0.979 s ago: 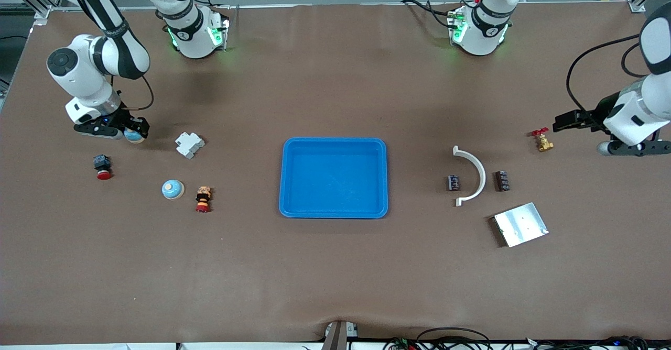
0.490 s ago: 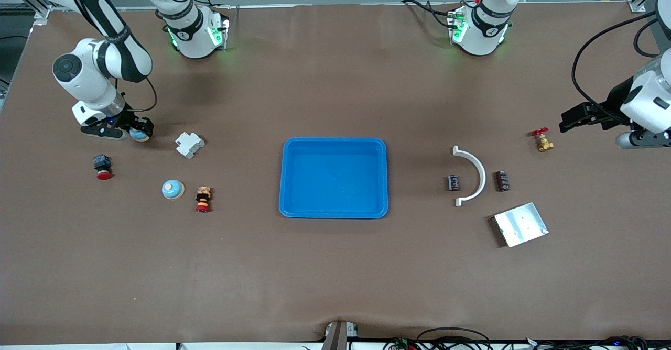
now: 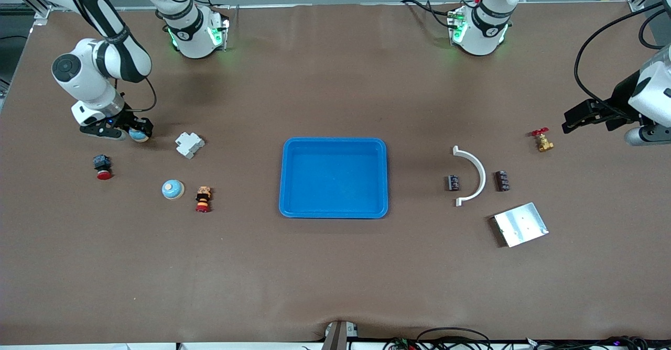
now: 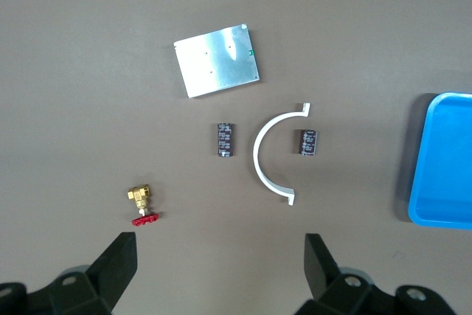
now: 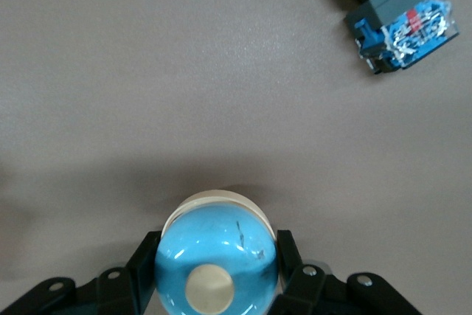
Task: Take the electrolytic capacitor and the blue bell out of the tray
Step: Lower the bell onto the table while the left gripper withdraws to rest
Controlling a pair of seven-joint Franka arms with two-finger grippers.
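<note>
In the front view, a blue tray [image 3: 334, 177] is seen at the middle of the brown counter [image 3: 335, 276]. The right gripper [image 3: 137, 131] is clamped on a blue bell [image 3: 139, 135] at the right arm's end of the counter, low over the surface; whether the bell touches the counter cannot be told. A second bell [image 3: 172, 189] rests nearer the camera, beside a stacked red and yellow button [image 3: 203, 198]. Toward the left arm's end, two dark capacitors [image 3: 454, 183] [image 3: 502, 180] lie on either side of a white curved bracket [image 3: 471, 175], with a metal plate [image 3: 520, 224] nearer the camera. In the left wrist view, the left gripper [image 4: 218, 265] is shown with its fingers [image 4: 118, 263] wide apart, holding nothing, over the counter near a brass valve [image 4: 141, 204]; the capacitors [image 4: 225, 140] [image 4: 307, 142] and the bracket [image 4: 269, 156] are well apart from it. In the right wrist view, the bell [image 5: 217, 260] is seen gripped between the two fingers [image 5: 144, 267], with a blue switch block [image 5: 402, 27] lying on the counter.
</note>
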